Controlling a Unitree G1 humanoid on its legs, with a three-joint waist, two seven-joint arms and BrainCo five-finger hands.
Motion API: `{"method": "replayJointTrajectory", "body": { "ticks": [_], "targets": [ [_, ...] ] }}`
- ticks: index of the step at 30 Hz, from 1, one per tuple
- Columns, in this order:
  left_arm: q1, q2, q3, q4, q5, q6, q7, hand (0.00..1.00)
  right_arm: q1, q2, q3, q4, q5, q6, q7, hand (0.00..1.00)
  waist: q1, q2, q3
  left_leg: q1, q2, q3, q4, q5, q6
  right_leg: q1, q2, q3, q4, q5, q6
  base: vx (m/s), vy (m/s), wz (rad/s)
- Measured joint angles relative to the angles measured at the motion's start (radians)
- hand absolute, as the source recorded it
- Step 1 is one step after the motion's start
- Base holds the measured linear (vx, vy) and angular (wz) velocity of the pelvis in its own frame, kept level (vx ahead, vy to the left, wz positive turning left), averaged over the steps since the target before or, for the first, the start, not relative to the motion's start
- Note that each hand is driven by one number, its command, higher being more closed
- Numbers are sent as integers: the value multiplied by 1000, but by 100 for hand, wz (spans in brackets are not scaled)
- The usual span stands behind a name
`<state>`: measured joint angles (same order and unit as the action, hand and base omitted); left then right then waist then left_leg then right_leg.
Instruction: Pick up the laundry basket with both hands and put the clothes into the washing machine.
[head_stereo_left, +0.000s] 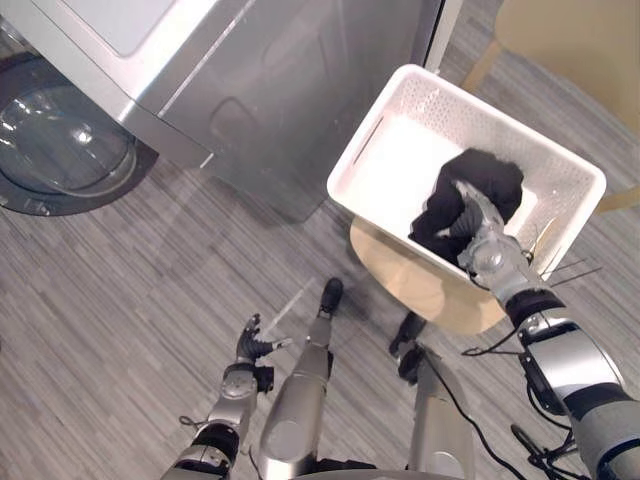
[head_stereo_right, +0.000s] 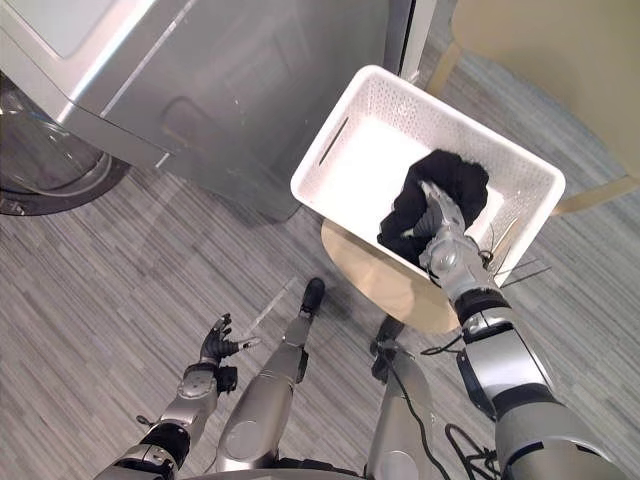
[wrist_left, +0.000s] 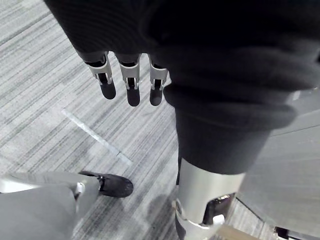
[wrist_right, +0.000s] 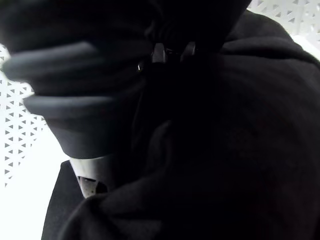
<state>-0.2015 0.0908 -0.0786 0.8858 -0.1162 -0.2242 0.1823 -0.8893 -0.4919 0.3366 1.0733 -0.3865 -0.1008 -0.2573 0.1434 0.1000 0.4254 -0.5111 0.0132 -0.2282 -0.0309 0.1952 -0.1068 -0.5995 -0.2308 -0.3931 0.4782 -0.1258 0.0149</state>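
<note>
Grey floor (head_stereo_left: 150, 300), left hand (head_stereo_left: 246, 350) slack-fingered; right hand (head_stereo_left: 484, 243) on black clothes (head_stereo_left: 492, 176) in basket (head_stereo_left: 440, 100), grip unclear

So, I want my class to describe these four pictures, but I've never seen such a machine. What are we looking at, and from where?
This is a two-armed humanoid robot. Two pictures look down from cameras in its head. The other two come from its wrists, looking along each hand. A white laundry basket stands on a round wooden stool beside a silver washing machine. The right hand reaches into the basket onto a black garment, and its wrist camera sees that cloth up close. The left hand hangs open over the grey floor, holding nothing.
</note>
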Motion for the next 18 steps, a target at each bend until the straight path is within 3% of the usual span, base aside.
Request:
{"method": "replayJointTrajectory", "body": {
  "ticks": [3, 9, 16, 18],
  "targets": [
    [-4, -21, 1, -23, 0, -2, 0, 0, -18, 2, 1, -13, 47, 2, -6, 100, 1, -1, 0, -1, -3, 4, -2, 4, 0, -11, -10, -2, 24, -13, -4, -12, -76, 7],
    [-15, -51, 4, -40, -10, -2, 2, 0, -11, 29, -11, -118, 294, 0, 20, 100, -9, -3, 1, 6, 3, 23, -2, 9, -4, -18, -12, 2, 43, -28, -8, 13, -73, -3],
    [-13, -47, 5, -42, -10, 2, 1, 0, 85, 85, -203, -322, 572, -15, 37, 100, -22, -11, 6, 129, 20, 36, -13, 8, -4, 128, 22, 7, -37, -14, -3, 24, -47, -7],
    [-8, -40, 7, -43, -10, 3, 0, 0, 130, 100, -256, -447, 637, -51, 37, 100, -27, -13, 5, 167, 31, 36, -34, 7, -3, 170, 41, 7, -74, -1, -1, -19, -14, -12]
  ]
}}
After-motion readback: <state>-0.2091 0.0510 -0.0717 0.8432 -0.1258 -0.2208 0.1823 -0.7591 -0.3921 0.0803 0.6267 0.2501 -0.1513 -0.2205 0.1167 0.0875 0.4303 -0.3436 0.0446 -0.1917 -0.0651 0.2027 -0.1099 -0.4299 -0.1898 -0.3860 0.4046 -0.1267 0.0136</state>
